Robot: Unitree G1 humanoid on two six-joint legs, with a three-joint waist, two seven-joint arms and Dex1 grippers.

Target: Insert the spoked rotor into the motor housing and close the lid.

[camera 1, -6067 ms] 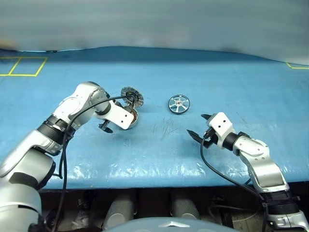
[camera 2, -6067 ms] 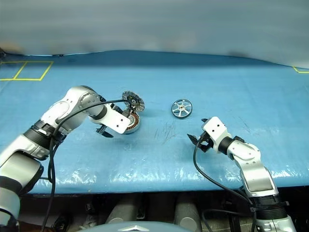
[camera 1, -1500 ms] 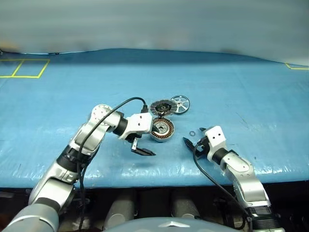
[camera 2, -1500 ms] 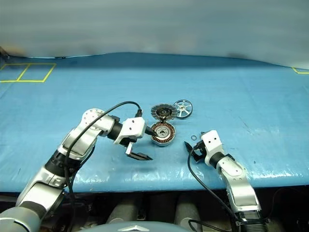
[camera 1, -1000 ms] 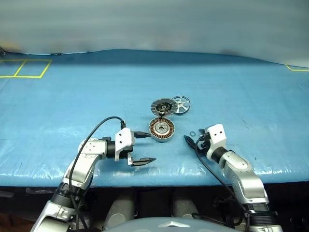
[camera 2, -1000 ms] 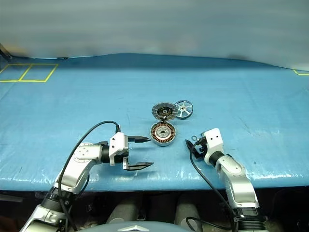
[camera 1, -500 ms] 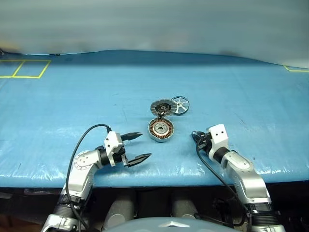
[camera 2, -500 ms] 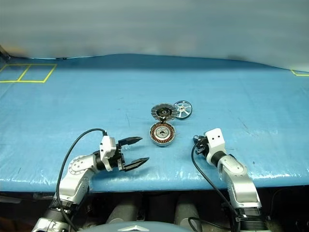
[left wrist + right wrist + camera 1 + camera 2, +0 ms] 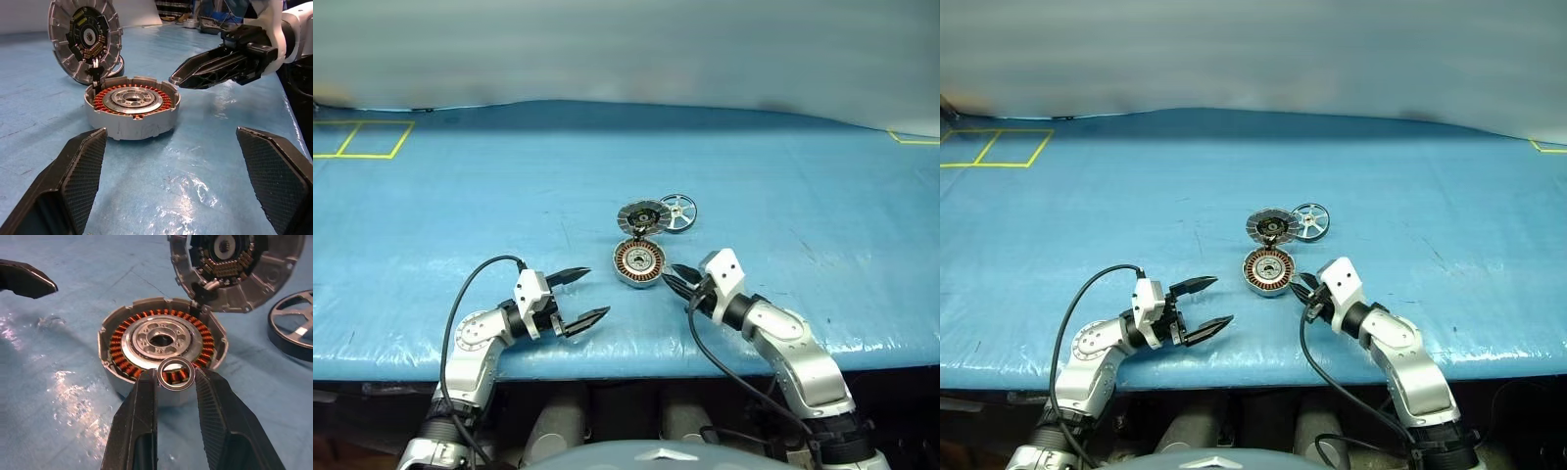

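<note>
The motor housing, a silver cup with copper windings, sits on the blue table. Its lid stands open on the far side, dark inner face showing. The spoked rotor lies flat just right of the lid. My right gripper is shut on a small silver ring, held just off the housing's near right rim. My left gripper stands open to the housing's left, apart from it, with nothing between its fingers. In the left wrist view the housing lies ahead of it.
Blue sheeting covers the table, whose front edge runs just below both grippers. Yellow tape squares mark the far left corner. Black cables trail from both wrists.
The right gripper has closed on the small ring that lay on the table and carried it left to the housing. The left gripper has drawn back slightly, still open.
</note>
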